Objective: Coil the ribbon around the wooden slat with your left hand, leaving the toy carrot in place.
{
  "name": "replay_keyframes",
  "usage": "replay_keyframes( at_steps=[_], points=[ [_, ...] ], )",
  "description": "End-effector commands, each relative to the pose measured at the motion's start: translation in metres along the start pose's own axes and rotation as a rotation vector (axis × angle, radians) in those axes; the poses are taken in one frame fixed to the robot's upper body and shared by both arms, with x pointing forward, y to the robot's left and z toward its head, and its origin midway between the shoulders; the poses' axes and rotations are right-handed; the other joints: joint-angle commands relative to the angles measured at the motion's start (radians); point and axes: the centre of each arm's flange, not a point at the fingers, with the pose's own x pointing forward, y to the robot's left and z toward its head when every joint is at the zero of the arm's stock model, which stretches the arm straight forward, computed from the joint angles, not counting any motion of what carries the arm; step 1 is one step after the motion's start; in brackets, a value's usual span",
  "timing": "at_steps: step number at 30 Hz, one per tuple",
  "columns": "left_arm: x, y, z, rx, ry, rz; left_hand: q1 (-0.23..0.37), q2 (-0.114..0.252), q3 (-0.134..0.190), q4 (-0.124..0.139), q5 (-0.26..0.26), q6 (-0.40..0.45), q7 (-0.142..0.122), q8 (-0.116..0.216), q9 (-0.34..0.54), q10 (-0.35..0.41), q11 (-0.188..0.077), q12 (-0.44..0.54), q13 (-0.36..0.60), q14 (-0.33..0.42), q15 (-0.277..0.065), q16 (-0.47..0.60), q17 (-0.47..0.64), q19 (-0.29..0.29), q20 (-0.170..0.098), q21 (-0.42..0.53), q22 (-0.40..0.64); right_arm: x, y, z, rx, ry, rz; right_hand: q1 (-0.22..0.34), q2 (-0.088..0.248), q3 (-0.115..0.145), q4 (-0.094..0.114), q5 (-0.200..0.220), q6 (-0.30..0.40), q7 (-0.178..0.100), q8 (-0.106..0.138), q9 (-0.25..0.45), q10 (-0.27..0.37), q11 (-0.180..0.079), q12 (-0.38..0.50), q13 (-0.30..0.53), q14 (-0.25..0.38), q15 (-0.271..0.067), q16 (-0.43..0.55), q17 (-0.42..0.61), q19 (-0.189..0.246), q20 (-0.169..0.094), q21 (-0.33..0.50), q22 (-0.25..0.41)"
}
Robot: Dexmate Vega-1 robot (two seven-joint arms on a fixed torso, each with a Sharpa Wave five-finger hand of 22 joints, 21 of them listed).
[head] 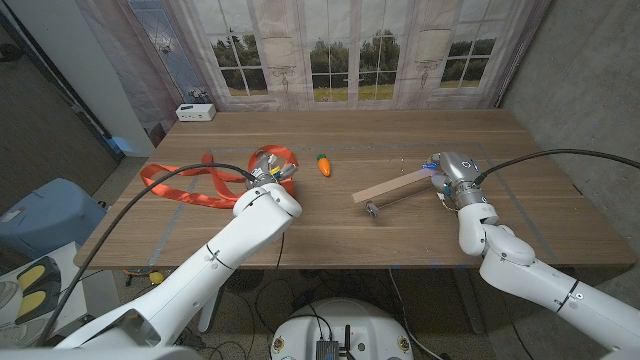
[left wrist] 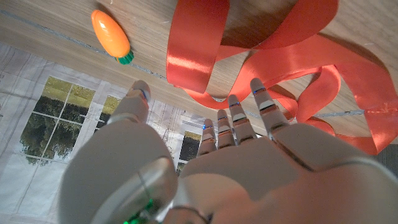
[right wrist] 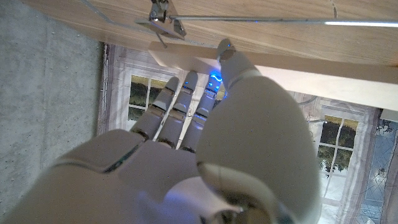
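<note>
A wooden tabletop (head: 340, 228) carries a small white box (head: 195, 111) at its far left corner, standing close to the rear edge. Behind the tabletop hangs a backdrop (head: 345, 50) printed with paned windows and trees, running the full width of the rear edge; a grey wall (head: 590, 80) adjoins it to the right of the tabletop. A blue bin (head: 45, 215) stands on the floor off the left end of the tabletop, with cables (head: 290, 290) visible beneath the near edge.
</note>
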Motion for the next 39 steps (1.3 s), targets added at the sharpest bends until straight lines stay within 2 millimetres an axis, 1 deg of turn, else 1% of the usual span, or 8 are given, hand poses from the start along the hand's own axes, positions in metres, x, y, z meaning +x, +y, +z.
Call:
replay_keyframes(
  at_steps=[1,14,21,26,28,32,36,39],
  points=[
    [0.005,-0.015,0.015,0.050,0.025,-0.029,0.012,-0.007,-0.005,0.002,0.006,-0.006,0.003,0.000,0.001,0.004,0.011,-0.003,0.004,0.005,0.013,0.001,0.002,0.011,0.000,-0.001,0.001,0.012,-0.012,0.002,0.018,-0.052,-0.051,0.008,0.011,0.016,0.007,0.005,0.084,0.039,0.023,0.108,0.121,0.020,0.111,0.127,0.012,-0.163,-0.003,0.003,-0.004,0.000,-0.007,0.003],
    [0.005,-0.027,0.026,0.094,0.056,-0.017,0.030,-0.013,-0.011,0.002,0.007,-0.014,0.003,-0.002,0.002,0.005,0.013,-0.002,0.005,0.013,0.013,0.001,0.002,0.018,0.004,-0.002,0.001,0.025,-0.018,0.000,0.032,-0.074,-0.082,0.010,0.010,0.016,0.006,0.006,0.085,0.038,0.025,0.108,0.121,0.018,0.115,0.132,0.014,-0.164,-0.008,0.006,-0.004,0.000,-0.008,0.003],
    [0.002,-0.034,0.031,0.120,0.043,-0.001,0.050,-0.016,-0.013,-0.002,0.008,-0.027,0.004,-0.004,0.002,-0.003,0.013,-0.005,0.007,0.012,0.016,-0.002,0.002,0.015,0.016,-0.006,0.001,0.031,-0.019,0.000,0.032,-0.086,-0.086,0.009,0.009,0.016,0.007,0.006,0.084,0.038,0.025,0.107,0.121,0.018,0.116,0.132,0.016,-0.164,-0.010,0.008,-0.003,-0.001,-0.008,0.003],
    [0.003,-0.036,0.031,0.141,0.064,-0.001,0.081,-0.002,-0.006,-0.003,0.008,-0.029,0.014,-0.002,0.002,-0.005,0.023,-0.006,0.008,0.018,0.025,-0.001,0.003,0.021,0.016,-0.006,0.001,0.035,-0.018,-0.001,0.033,-0.087,-0.082,0.010,0.009,0.015,0.007,0.006,0.084,0.038,0.026,0.106,0.119,0.017,0.116,0.132,0.019,-0.166,-0.010,0.012,-0.003,-0.001,-0.008,0.003],
    [0.003,-0.036,0.031,0.142,0.066,-0.012,0.093,0.004,-0.003,-0.003,0.008,-0.032,0.016,-0.002,0.002,-0.005,0.024,-0.006,0.008,0.026,0.024,0.002,0.003,0.029,0.015,-0.004,0.001,0.037,-0.018,-0.001,0.037,-0.083,-0.082,0.010,0.008,0.014,0.007,0.006,0.084,0.037,0.026,0.106,0.120,0.018,0.116,0.132,0.018,-0.165,-0.011,0.012,-0.002,-0.002,-0.008,0.003],
    [0.004,-0.038,0.030,0.146,0.072,-0.019,0.147,0.018,0.004,-0.006,0.004,-0.045,0.024,-0.001,0.003,-0.007,0.026,-0.006,0.010,0.054,0.022,0.007,0.003,0.080,0.014,0.012,0.003,0.039,-0.018,-0.003,0.043,-0.079,-0.081,0.011,0.008,0.015,0.007,0.006,0.083,0.038,0.026,0.105,0.121,0.017,0.117,0.132,0.019,-0.165,-0.014,0.013,0.004,-0.004,-0.006,0.003],
    [0.007,-0.039,0.030,0.154,0.076,-0.048,0.189,0.022,0.003,-0.006,0.001,-0.070,0.039,-0.006,0.003,-0.017,0.036,-0.009,0.011,0.074,0.024,0.009,0.002,0.128,0.013,0.027,0.004,0.041,-0.017,-0.002,0.045,-0.076,-0.083,0.010,0.008,0.014,0.007,0.006,0.084,0.039,0.026,0.104,0.120,0.016,0.117,0.132,0.021,-0.165,-0.014,0.015,0.009,-0.005,-0.004,0.003],
    [0.007,-0.039,0.029,0.162,0.075,-0.065,0.203,0.021,0.000,-0.006,-0.001,-0.076,0.039,-0.005,0.003,-0.020,0.037,-0.009,0.012,0.084,0.016,0.010,0.001,0.151,0.014,0.035,0.005,0.042,-0.018,-0.001,0.041,-0.077,-0.085,0.010,0.008,0.013,0.008,0.006,0.083,0.040,0.027,0.105,0.119,0.016,0.117,0.133,0.021,-0.164,-0.015,0.016,0.011,-0.006,-0.003,0.003]
  ],
)
